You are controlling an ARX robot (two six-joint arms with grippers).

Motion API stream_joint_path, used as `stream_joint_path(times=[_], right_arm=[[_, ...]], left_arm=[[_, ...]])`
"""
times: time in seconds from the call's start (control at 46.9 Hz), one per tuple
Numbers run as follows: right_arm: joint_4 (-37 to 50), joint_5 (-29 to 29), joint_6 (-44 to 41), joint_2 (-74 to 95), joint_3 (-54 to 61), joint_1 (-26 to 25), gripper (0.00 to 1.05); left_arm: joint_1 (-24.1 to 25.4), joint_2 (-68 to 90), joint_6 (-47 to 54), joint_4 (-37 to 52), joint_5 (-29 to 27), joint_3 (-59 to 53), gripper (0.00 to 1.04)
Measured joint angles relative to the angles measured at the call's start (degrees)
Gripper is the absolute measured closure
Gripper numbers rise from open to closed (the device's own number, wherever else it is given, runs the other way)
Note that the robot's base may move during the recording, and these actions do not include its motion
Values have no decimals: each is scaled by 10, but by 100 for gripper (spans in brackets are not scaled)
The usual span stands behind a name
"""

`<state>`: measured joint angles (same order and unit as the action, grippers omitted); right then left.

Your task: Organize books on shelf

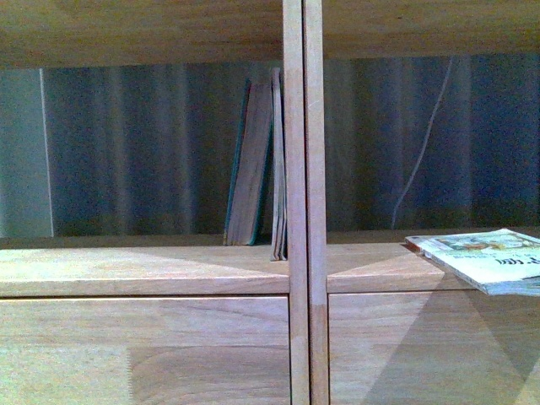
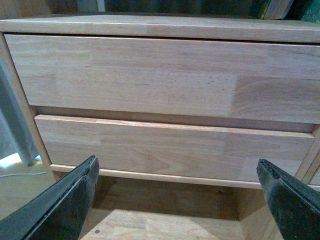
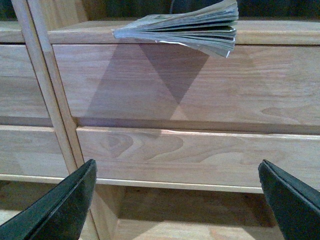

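Note:
The light-wood shelf [image 1: 143, 270] fills the front view, split by a double upright [image 1: 302, 202]. In its left column a few thin brownish and teal books [image 1: 253, 169] stand leaning against the upright. A white illustrated paperback [image 1: 485, 257] lies flat on the right column's board, overhanging the front edge; the right wrist view shows it from below [image 3: 192, 27]. My left gripper [image 2: 177, 200] is open and empty, low in front of the left drawer-front panels [image 2: 165, 80]. My right gripper [image 3: 177, 200] is also open and empty, below the paperback, facing the right panels [image 3: 200, 85].
A striped curtain [image 1: 126, 143] hangs behind the shelf, with a thin white cable [image 1: 422, 143] down the right side. The bookcase's lower board shows between the left gripper's fingers. A second board [image 1: 135, 34] spans overhead.

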<state>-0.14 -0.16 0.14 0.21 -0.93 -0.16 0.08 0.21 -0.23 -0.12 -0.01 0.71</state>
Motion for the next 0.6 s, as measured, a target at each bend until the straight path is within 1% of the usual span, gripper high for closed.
stream_joint_path(times=[0.043,0.085,0.128,0.192,0.277,0.341,0.405,0.447,0.511,0.597], right_arm=[[-1,-2,1,0,0,0,7],[-41,-52,33,17,-13,-18,7],[-68,-117,85,54,-37,-61,7],[-51,-172,172,100,-76,-120,7],[-14,-203,252,141,-117,-144,7],[17,-206,316,177,-143,-140,7],[52,-195,367,219,-163,-125,7],[82,-184,416,256,-174,-106,7],[116,-167,460,305,-185,-77,7],[181,-125,521,383,-203,-26,7]], left_arm=[[0,0,0,0,0,0,7],[0,0,0,0,0,0,7],[0,0,0,0,1,0,7],[0,0,0,0,0,0,7],[0,0,0,0,0,0,7],[0,0,0,0,0,0,7],[0,0,0,0,0,0,7],[0,0,0,0,0,0,7],[0,0,0,0,0,0,7],[0,0,0,0,0,0,7]])
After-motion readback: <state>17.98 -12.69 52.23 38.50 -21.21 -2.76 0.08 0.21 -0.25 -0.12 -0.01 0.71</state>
